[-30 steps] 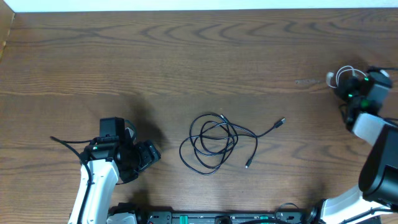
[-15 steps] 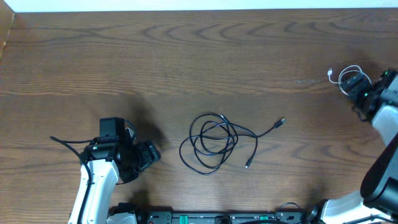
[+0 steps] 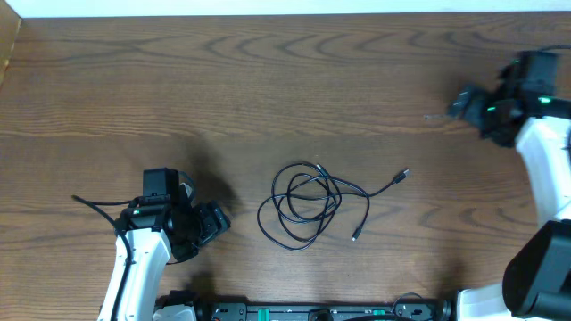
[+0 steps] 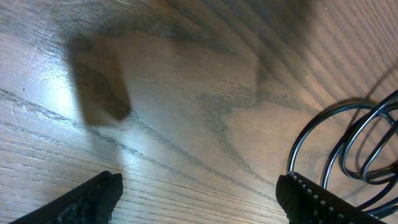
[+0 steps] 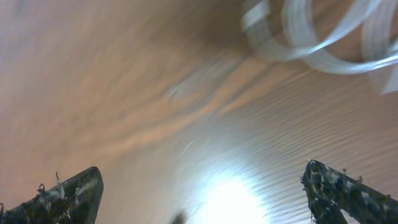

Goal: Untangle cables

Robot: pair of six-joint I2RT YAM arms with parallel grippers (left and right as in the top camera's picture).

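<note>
A black cable (image 3: 308, 205) lies in loose overlapping loops at the table's middle, its plug ends (image 3: 406, 174) trailing right. My left gripper (image 3: 214, 223) is open and low to the left of the coil, holding nothing. In the left wrist view its loops (image 4: 348, 143) show just beyond the right finger (image 4: 317, 199), and the left gripper (image 4: 199, 186) has bare wood between its fingers. My right gripper (image 3: 462, 101) is at the far right, open and empty. The white cable (image 5: 323, 37) appears blurred ahead of the right gripper (image 5: 202, 186); the arm hides it from overhead.
A thin black cord (image 3: 89, 203) sticks out to the left of the left arm; I cannot tell whether it is a cable or arm wiring. The table's far edge (image 3: 285, 15) runs along the top, with a wooden wall (image 3: 9, 45) at the far left.
The right gripper opened and let go of the white cable, then swung up and left over it. The left arm and the black coil stayed still.
</note>
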